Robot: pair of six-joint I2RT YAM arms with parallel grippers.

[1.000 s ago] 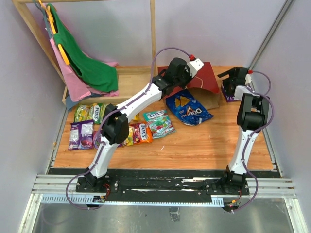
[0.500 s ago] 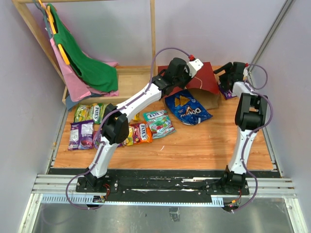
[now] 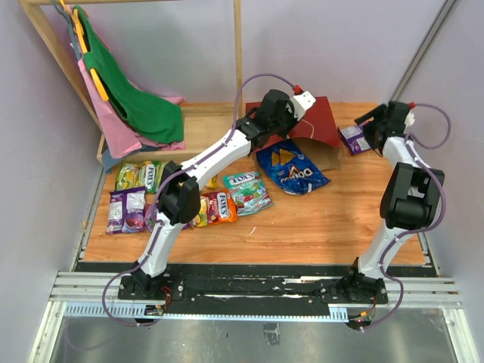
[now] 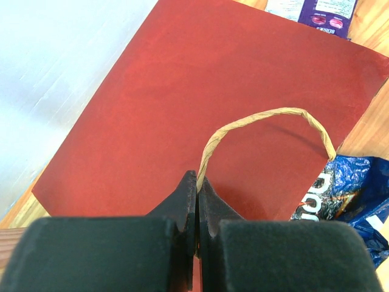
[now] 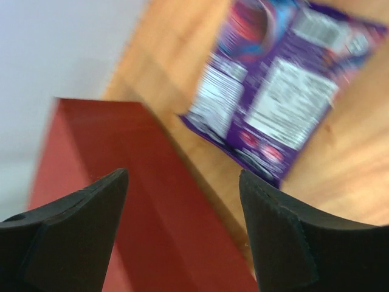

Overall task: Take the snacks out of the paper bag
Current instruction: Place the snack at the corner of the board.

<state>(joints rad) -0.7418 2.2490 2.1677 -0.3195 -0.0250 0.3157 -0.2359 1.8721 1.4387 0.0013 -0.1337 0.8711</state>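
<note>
The dark red paper bag (image 3: 318,121) lies at the back of the table, its brown mouth toward the front. My left gripper (image 3: 302,102) is shut on its tan loop handle (image 4: 261,118) over the bag's red side (image 4: 182,103). The blue Doritos bag (image 3: 293,168) lies in front of the bag and shows in the left wrist view (image 4: 346,188). A purple packet (image 3: 353,138) lies right of the bag. My right gripper (image 3: 370,128) is open and empty above it; the packet (image 5: 279,97) and the bag (image 5: 121,194) show blurred between its fingers. Several candy packets (image 3: 227,198) lie at left.
A wooden rack with green (image 3: 140,98) and pink (image 3: 113,125) cloths on hangers stands at the back left. More packets (image 3: 127,208) lie near the left edge. Purple walls close in on both sides.
My right arm has swung right and back from the bag's right end. The purple packet, earlier partly covered by the gripper, now lies exposed on the table. The left arm has not moved.
</note>
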